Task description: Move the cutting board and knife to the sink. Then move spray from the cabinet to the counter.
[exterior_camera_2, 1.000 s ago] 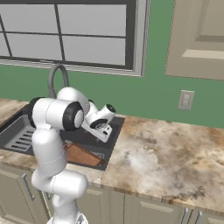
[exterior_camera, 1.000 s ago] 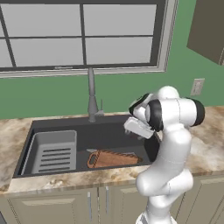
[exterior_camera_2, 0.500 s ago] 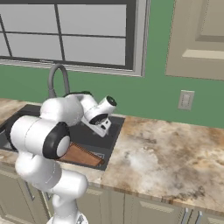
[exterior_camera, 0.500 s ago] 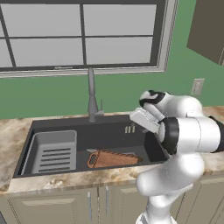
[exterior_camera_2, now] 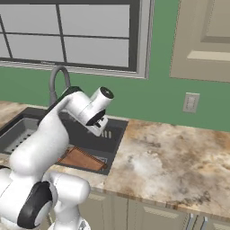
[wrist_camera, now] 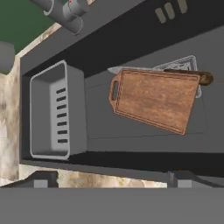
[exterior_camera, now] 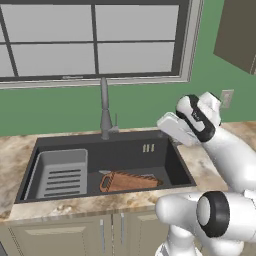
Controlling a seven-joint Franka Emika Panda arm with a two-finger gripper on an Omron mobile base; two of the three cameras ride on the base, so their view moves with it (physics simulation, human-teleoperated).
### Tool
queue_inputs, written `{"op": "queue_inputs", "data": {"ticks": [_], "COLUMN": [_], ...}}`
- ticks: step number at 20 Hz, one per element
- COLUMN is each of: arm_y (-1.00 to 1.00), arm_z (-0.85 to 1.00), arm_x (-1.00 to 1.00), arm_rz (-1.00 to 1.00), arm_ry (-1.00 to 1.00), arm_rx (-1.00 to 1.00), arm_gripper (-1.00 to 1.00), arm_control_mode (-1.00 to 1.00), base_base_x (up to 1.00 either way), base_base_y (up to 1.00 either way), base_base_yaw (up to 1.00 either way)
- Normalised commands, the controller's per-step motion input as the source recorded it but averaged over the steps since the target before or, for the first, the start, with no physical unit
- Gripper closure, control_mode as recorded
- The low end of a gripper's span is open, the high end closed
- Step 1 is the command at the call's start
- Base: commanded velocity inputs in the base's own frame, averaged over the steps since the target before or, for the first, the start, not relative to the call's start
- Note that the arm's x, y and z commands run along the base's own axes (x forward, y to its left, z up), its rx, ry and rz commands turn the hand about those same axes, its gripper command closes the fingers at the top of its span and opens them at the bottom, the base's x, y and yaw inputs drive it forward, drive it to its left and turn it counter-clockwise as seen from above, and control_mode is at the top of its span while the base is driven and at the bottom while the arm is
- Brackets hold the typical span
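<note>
— Where is the cutting board (wrist_camera: 155, 100)?
— Flat in the sink (exterior_camera: 165, 160), handle end toward the rack (exterior_camera: 61, 174), which fills the basin's left part.
— And the knife (wrist_camera: 183, 72)?
— Along the board's back edge, partly under it, on the faucet (exterior_camera: 104, 110) side.
— The faucet itself?
— Behind the basin, below the window (exterior_camera: 95, 40).
— And the counter (exterior_camera_2: 170, 166)?
— It surrounds the sink; its wide stretch runs right, with an outlet (exterior_camera_2: 191, 102) on the wall behind and a cabinet (exterior_camera_2: 202, 38) above.

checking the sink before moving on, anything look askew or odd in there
Slightly. The reddish-brown wooden cutting board lies skewed on the dark grey sink floor, and the brown-handled knife sits along its far edge. Nothing spilled or damaged.
</note>
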Motion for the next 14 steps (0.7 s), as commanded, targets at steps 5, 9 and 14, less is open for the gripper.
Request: {"op": "queue_inputs", "data": {"ticks": [5, 9, 14], "arm_y": [0.0, 0.0, 0.0], "arm_z": [0.95, 0.49, 0.28], "arm_x": [-0.84, -0.58, -0.26], "arm_rz": [-0.06, -0.09, -0.2], "arm_ry": [0.0, 0.0, 0.0], "arm_rx": [-0.04, -0.24, -0.33], "arm_gripper": [-1.0, -1.0, -1.0], "arm_control_mode": [-1.0, -1.0, -1.0], "base_base_x": [0.0, 0.0, 0.0], "base_base_y": [0.0, 0.0, 0.0], "base_base_yaw": [0.0, 0.0, 0.0]}}
